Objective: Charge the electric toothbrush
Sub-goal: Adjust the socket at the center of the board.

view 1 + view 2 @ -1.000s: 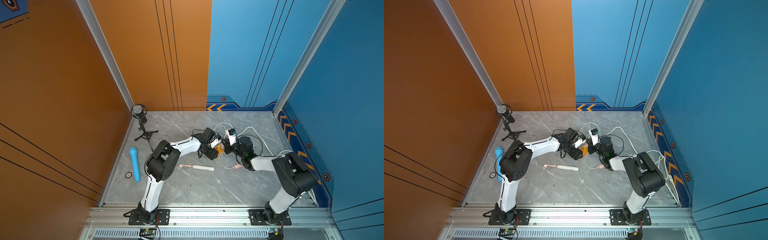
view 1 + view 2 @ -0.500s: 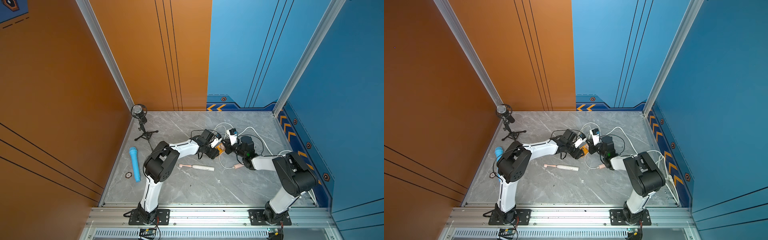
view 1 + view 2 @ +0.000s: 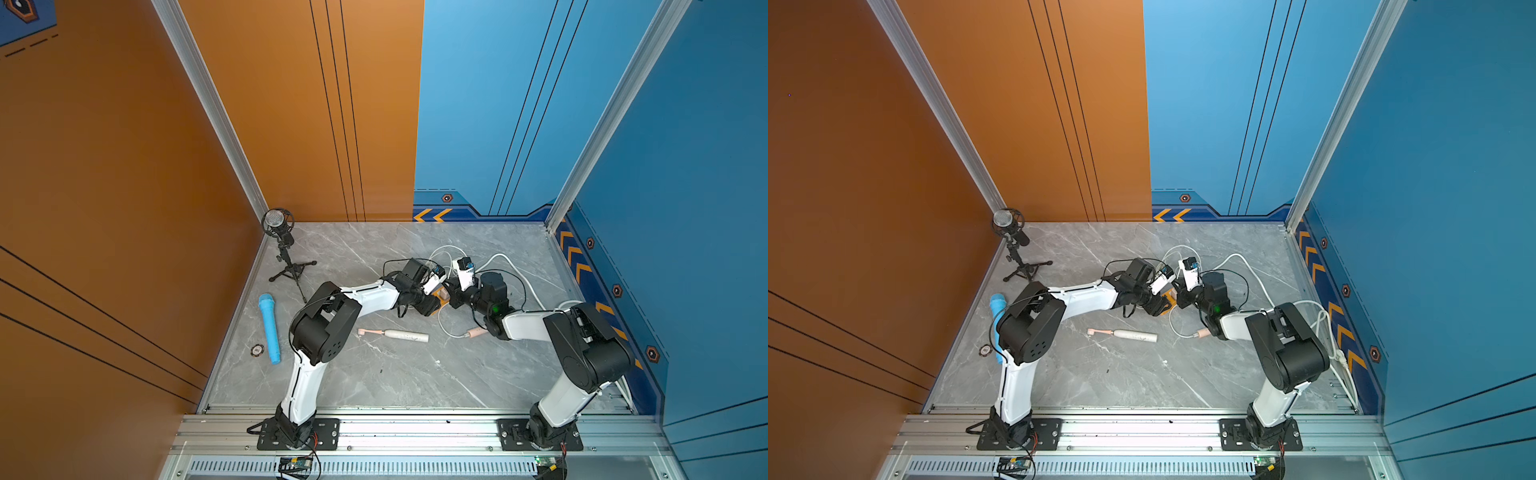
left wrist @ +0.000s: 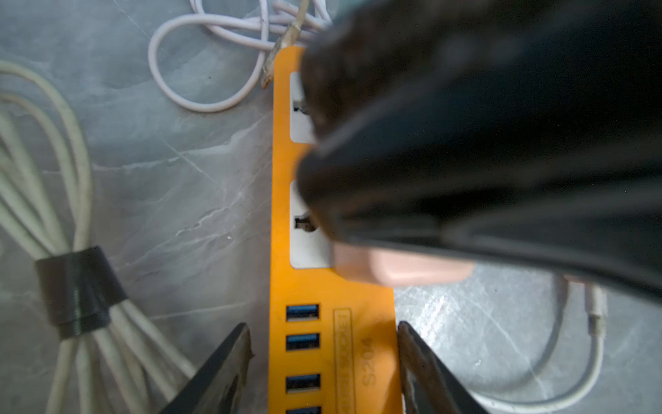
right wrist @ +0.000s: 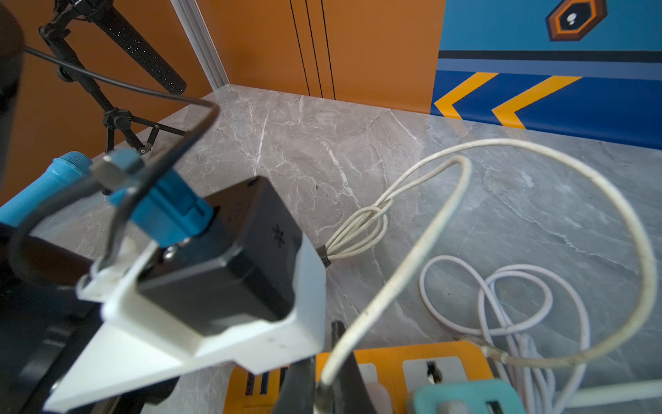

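At the orange power strip [image 4: 322, 294], the left fingers [image 4: 229, 369] stand spread astride its USB end, one clear of its edge. The blurred right fingers [image 4: 412, 200], clenched, cover the pink plug [image 4: 401, 270], hiding how it sits at the socket. The toothbrush [image 3: 395, 335] lies flat on open counter [image 3: 374, 386], well apart.

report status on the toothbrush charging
Left gripper open, astride power strip. Right gripper shut, over pink plug. Toothbrush flat on table, cable end loose nearby. White cables looped beside strip.
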Action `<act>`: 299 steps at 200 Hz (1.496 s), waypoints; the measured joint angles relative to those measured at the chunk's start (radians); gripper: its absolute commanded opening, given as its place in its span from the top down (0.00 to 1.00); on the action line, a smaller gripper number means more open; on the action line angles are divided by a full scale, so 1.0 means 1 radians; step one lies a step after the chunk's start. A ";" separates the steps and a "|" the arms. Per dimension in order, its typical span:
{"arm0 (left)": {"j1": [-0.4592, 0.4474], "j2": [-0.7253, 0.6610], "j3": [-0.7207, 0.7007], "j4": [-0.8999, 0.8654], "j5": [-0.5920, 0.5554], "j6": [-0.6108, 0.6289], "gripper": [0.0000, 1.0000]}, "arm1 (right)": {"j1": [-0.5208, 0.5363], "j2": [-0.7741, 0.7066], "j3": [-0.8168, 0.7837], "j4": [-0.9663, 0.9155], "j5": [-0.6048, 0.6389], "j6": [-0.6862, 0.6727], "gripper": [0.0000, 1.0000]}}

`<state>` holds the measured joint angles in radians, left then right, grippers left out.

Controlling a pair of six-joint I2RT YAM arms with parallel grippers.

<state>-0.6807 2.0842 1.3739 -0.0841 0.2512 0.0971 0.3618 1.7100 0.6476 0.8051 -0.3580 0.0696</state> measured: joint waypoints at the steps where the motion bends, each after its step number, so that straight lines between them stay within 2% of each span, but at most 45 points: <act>1: 0.000 0.000 0.000 0.000 0.000 0.000 0.35 | 0.000 0.000 0.000 0.000 0.000 0.000 1.00; 18: 0.000 0.006 0.001 0.006 0.001 -0.004 0.48 | 0.002 0.002 0.000 0.000 0.005 -0.003 1.00; 48: 0.000 0.008 0.002 0.011 0.000 0.003 0.51 | 0.008 0.002 0.000 0.000 0.025 -0.006 1.00; 73: 0.001 -0.001 -0.016 0.026 -0.007 0.004 0.64 | 0.024 0.002 0.000 0.000 0.056 -0.028 1.00; 85: 0.005 -0.014 -0.036 0.033 -0.013 0.003 0.67 | 0.036 0.002 0.000 0.002 0.066 -0.032 1.00; 127: 0.018 -0.086 -0.134 0.041 -0.033 -0.012 0.70 | 0.109 0.004 0.000 0.003 0.113 -0.068 1.00; 155: 0.022 -0.098 -0.151 0.041 -0.034 -0.026 0.73 | 0.141 0.016 0.000 0.019 0.157 -0.088 1.00; 210: 0.046 -0.146 -0.233 0.093 -0.032 -0.039 0.73 | 0.183 0.065 -0.005 0.111 0.186 -0.076 1.00; 299: 0.055 -0.185 -0.280 0.093 -0.033 -0.037 0.72 | 0.259 0.091 -0.032 0.175 0.308 -0.035 1.00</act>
<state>-0.6254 1.8996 1.0939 0.0086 0.2184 0.0605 0.6209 1.8011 0.6151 0.9802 -0.0502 0.0345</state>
